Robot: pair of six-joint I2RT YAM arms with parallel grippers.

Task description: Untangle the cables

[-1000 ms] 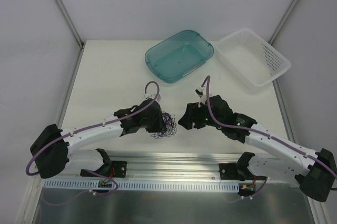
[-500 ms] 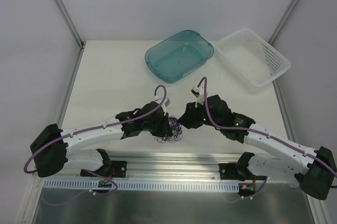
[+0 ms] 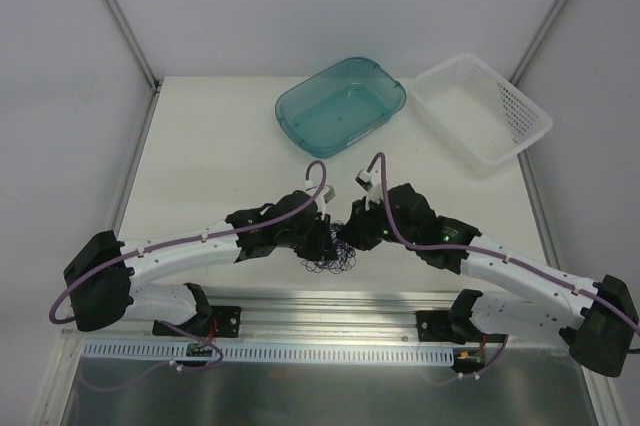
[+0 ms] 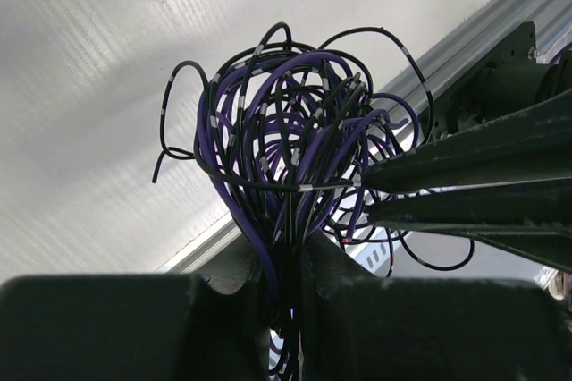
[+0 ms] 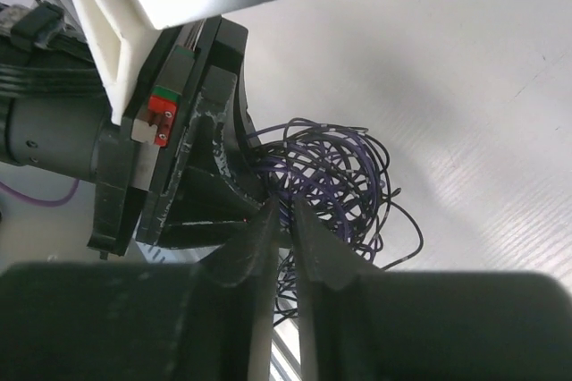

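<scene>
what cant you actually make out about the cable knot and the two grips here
- Top view: the cables are too small, and half covered by the left arm and right arm. Strands cannot be counted or traced.
- Left wrist view: strands drop between the left jaws and vanish behind them. How many are pinched is hidden.
- Right wrist view: the right jaws stand close together at the bunch's edge, blocking whether any strand is caught.

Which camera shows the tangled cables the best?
The left wrist view. There the cables fill the middle of the picture, and single purple and black loops stand out. The right wrist view shows the cables smaller and partly hidden. The top view shows only a tiny dark scribble.
</scene>
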